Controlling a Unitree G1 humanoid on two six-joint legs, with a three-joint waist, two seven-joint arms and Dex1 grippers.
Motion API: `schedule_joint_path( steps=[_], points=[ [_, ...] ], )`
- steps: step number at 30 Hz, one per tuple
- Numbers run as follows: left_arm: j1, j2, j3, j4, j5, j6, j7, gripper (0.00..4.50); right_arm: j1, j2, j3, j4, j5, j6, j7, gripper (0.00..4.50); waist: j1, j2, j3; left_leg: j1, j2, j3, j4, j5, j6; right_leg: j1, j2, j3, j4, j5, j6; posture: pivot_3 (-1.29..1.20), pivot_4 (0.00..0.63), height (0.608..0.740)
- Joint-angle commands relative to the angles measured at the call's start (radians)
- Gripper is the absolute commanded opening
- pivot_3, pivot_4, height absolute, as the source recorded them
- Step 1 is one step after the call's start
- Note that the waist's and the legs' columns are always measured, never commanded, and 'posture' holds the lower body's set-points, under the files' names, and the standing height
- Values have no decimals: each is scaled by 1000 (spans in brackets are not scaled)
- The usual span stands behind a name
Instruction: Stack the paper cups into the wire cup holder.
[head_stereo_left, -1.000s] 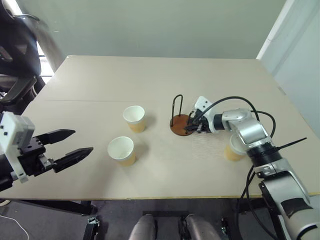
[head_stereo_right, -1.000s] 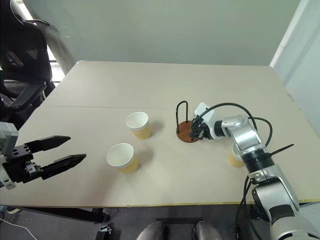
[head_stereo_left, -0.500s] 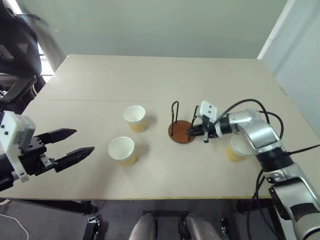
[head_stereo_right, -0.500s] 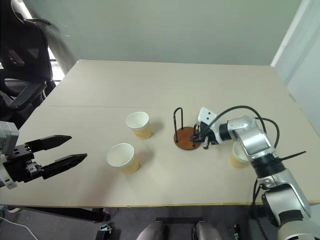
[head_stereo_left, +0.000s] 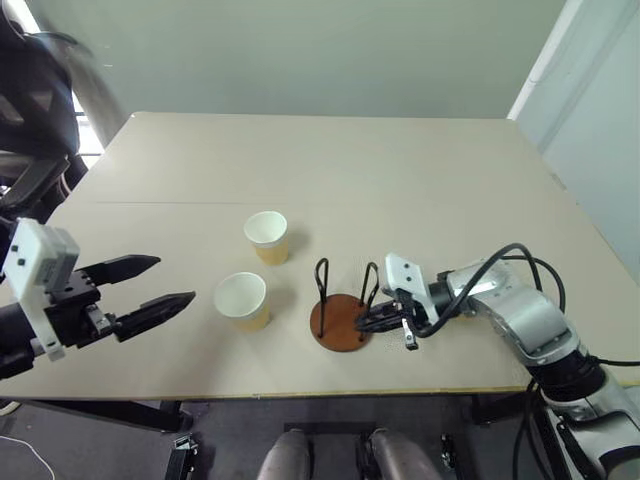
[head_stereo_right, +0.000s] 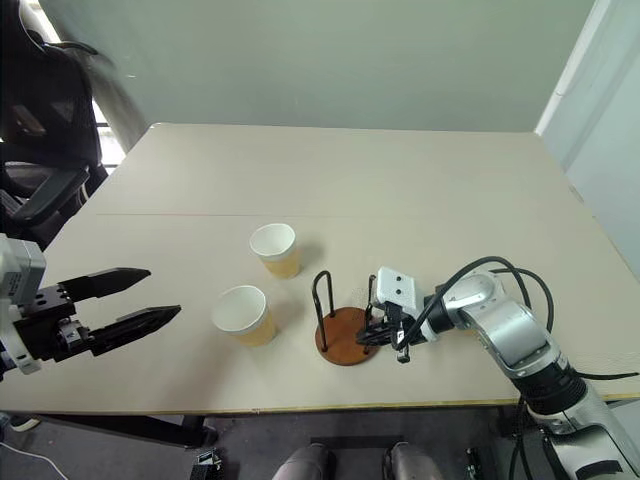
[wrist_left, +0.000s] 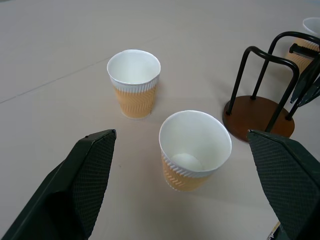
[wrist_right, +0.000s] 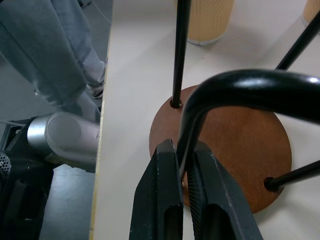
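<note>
A pale beige bench (head_stereo_left: 400, 170) is carrying two paper cups (head_stereo_left: 266, 238) standing upright and apart, one behind the other (head_stereo_left: 242, 301). Just beside the nearer cup, the wire cup holder (head_stereo_left: 340, 318) is sitting on its round brown base close to the bench's front edge.

Saw two paper cups (wrist_left: 195, 150) upright on the beige worktop (wrist_left: 50, 55), near one another but apart. Found the wire cup holder (wrist_left: 260, 100) just beside the nearer cup, loops upright. Noted the left hand (wrist_left: 182, 195), black fingers (wrist_left: 85, 175) spread wide, pointing toward the nearer cup.
</note>
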Motion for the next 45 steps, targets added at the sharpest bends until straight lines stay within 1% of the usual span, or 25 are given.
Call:
schedule_joint_path(
  steps=[1, 5, 8, 12, 15, 17, 21, 22, 24, 26, 29, 34, 38, 41, 43, 45],
  points=[
    [-19, 22, -2, -3, -4, -4, -5, 4500, 3, -8, -8, -47, 24, 8, -22, 39, 0, 0, 0, 0, 0, 0, 0, 0, 0, 0, 0, 0, 0, 0, 0, 0, 150, 740],
    [-30, 28, -14, 4, -1, -5, -5, 4500, 6, -5, 3, -46, 23, 16, -49, 39, 1, 0, 0, 0, 0, 0, 0, 1, 0, 0, 0, 0, 0, -1, -2, 0, 150, 740],
    [-37, 35, -21, 13, 3, -9, -8, 4500, -2, -11, 14, -42, 30, 17, -41, 39, 0, 0, 0, 0, 0, 0, 0, 1, 0, 0, 0, 0, 0, 0, 0, 0, 150, 740],
    [-51, 41, -30, 21, 4, -9, -8, 4500, -17, -15, 24, -27, 24, 0, -34, 1113, 0, 0, 0, 0, 0, 0, 0, 0, 0, 0, 0, 0, 0, 0, 0, 0, 150, 740],
    [-56, 42, -32, 22, 4, -7, -7, 4500, -25, -24, 28, -17, 18, -16, -28, 2172, 0, 0, 0, -1, 0, 0, 0, 0, 0, -1, 0, 0, 0, 0, 0, 0, 150, 740],
    [-58, 43, -32, 23, 5, -6, -8, 4500, -32, -60, 34, -21, 20, -35, 11, 2933, 2, 0, 0, -1, 0, 0, 0, 0, 0, -1, 0, 0, 0, 0, 0, 0, 150, 740],
    [-64, 50, -32, 28, 4, -4, -11, 4500, -52, -143, 36, -34, 17, -79, 87, 4261, 3, 0, 0, -3, 0, 0, 0, 0, 0, -1, 0, 0, -1, 0, 1, 0, 150, 740],
    [-66, 52, -33, 30, 5, -4, -12, 4500, -58, -158, 35, -36, 18, -88, 101, 4261, 3, 0, 0, -4, 0, 0, 0, 0, 0, -1, 0, 0, -2, 0, 1, 0, 150, 740],
    [-82, 65, -47, 50, 10, -12, -22, 4500, -107, -267, 22, -47, -28, -187, 188, 4261, 4, 0, 0, -4, 0, 0, 0, 0, 0, -1, 0, 0, -1, 0, 1, 0, 150, 740],
    [-98, 74, -64, 66, 17, -19, -32, 4500, -156, -343, -5, -46, -44, -257, 250, 4261, 5, 0, 0, -6, -1, 0, 0, 1, 1, -3, 0, 0, -1, 0, 1, 0, 150, 740],
    [-117, 80, -87, 84, 25, -29, -48, 4500, -205, -412, -58, -39, -21, -316, 304, 4261, 5, -1, -1, -5, 0, 0, -1, 1, 1, -3, 0, 0, -1, 0, 0, 0, 150, 740],
    [-154, 86, -140, 120, 52, -58, -80, 4500, -250, -499, -176, -14, 48, -349, 386, 4261, 6, -1, 0, -6, 0, 0, -1, 0, 0, -4, 1, 0, 0, -1, 0, 0, 150, 740],
    [-228, 89, -234, 149, 67, -93, -98, 4500, -119, -646, -214, 83, -44, -448, 401, 4261, 23, -4, -2, -6, 0, -1, -1, 0, 1, -3, 1, 0, -1, -1, 1, 0, 150, 740],
    [-282, 90, -289, 160, 61, -98, -116, 4500, -24, -678, -230, 64, -63, -453, 368, 4261, 26, -4, -2, -5, 0, 0, 0, -1, 0, -3, 0, 0, -1, 0, 2, 0, 150, 740],
    [-341, 77, -300, 159, -1, -80, -133, 4500, 34, -689, -236, 63, -90, -453, 340, 4261, 25, -5, -1, -5, 0, 0, 0, -1, -1, -3, 0, 0, 0, 0, 2, 0, 150, 740],
    [-394, 74, -297, 143, -92, -38, -148, 4500, 65, -696, -241, 69, -114, -453, 318, 4261, 23, -6, -1, -5, 0, 0, 0, -1, -1, -3, 0, 0, 1, 1, 3, 0, 150, 740]
  ],
)
